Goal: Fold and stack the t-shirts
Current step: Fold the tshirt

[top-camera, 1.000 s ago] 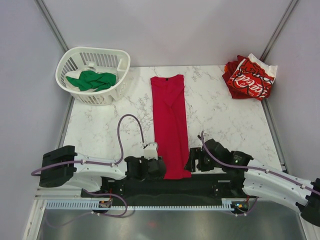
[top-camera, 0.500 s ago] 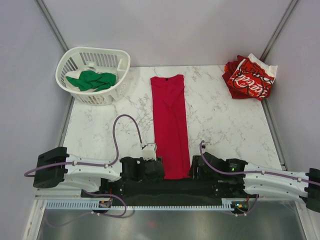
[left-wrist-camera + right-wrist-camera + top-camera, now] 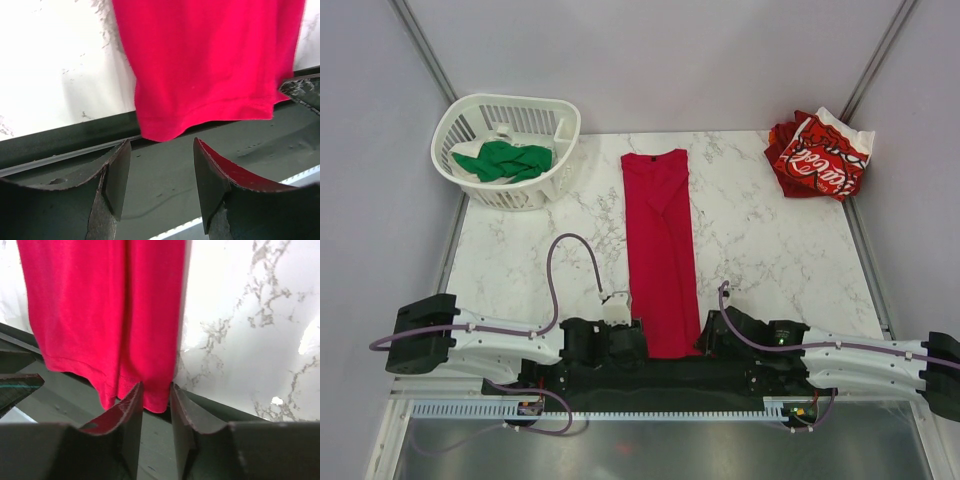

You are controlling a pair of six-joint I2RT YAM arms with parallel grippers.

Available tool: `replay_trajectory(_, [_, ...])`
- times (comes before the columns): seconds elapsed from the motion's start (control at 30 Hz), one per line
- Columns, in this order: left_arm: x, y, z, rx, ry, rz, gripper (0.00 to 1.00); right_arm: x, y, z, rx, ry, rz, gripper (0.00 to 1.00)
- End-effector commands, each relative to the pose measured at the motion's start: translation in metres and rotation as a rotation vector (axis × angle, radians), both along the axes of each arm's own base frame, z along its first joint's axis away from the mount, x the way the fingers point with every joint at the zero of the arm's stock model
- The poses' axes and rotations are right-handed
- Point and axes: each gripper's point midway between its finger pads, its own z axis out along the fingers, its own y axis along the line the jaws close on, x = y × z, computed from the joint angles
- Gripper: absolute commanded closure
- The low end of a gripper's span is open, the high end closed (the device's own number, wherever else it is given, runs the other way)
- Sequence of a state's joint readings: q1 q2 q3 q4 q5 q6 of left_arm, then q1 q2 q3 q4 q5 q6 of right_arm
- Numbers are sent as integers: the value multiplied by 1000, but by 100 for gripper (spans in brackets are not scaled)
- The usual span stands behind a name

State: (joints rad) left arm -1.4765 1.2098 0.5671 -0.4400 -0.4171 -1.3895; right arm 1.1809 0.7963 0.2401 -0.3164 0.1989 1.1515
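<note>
"Crimson t-shirt (image 3: pixel 658 250): how is it placed?"

"It is laid as a long narrow strip down the middle of the marble table (image 3: pixel 770 250). Its hem overhangs the edge at lower centre, presumably so the corners can be taken."

"And the claws?"

"The left gripper (image 3: pixel 161 160) is held spread, just short of one hem corner, nothing between. The right gripper (image 3: pixel 155 392) is drawn nearly together about the other corner; a pinch cannot be confirmed."

"The remaining shirts?"

"The red-and-white t-shirt (image 3: pixel 820 155) is heaped at upper right. The green t-shirt (image 3: pixel 503 160) is left in the white basket (image 3: pixel 560 125), upper left."
</note>
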Motion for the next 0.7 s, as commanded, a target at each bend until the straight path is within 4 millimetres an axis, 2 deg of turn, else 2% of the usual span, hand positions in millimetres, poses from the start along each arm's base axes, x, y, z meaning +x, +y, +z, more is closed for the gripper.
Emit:
replay_trajectory(0.0, [5,5,-3,-12,-19,71,40,3,-6,-6,-11,-10,-31,68])
replay_trajectory(0.27, [7,13,-11,9,-36,93,33,2,-9,-8,-17,-4,-34,83])
replay_trajectory(0.5, [12,10,-12,9,-84,99,34,2,-10,-10,-33,-3,-32,86])
replay_trajectory(0.67, [15,4,-18,-28,-100,96,41,1,-11,-11,-34,-2,-33,89])
